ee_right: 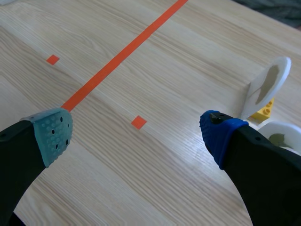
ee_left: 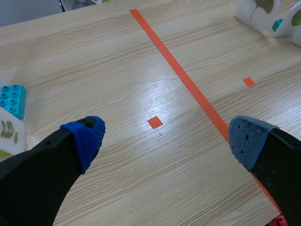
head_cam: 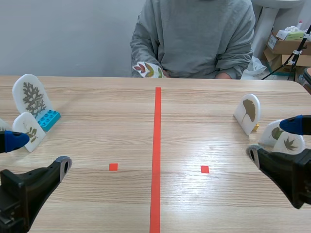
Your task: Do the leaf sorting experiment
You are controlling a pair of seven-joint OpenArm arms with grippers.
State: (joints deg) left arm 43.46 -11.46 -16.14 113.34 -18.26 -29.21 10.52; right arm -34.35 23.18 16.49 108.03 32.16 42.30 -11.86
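**Scene view:** leaf cards stand upright at both flanks of the counter. A fern card with a blue brick stands at about ten o'clock, and a ginkgo card at about three o'clock. Their long axes are vertical and their printed faces turn toward the robot. A person at twelve o'clock holds further cards. The left gripper and right gripper both hang wide apart, holding nothing. **Left wrist view:** a small card stands at nine o'clock of the left gripper, and a sideways sweep would probably topple it. **Right wrist view:** the ginkgo card, nearly edge-on, stands between two and three o'clock. A low card at three o'clock sits just beside a finger, possibly touching, as the finger hides the gap. The toppling risk applies here too.
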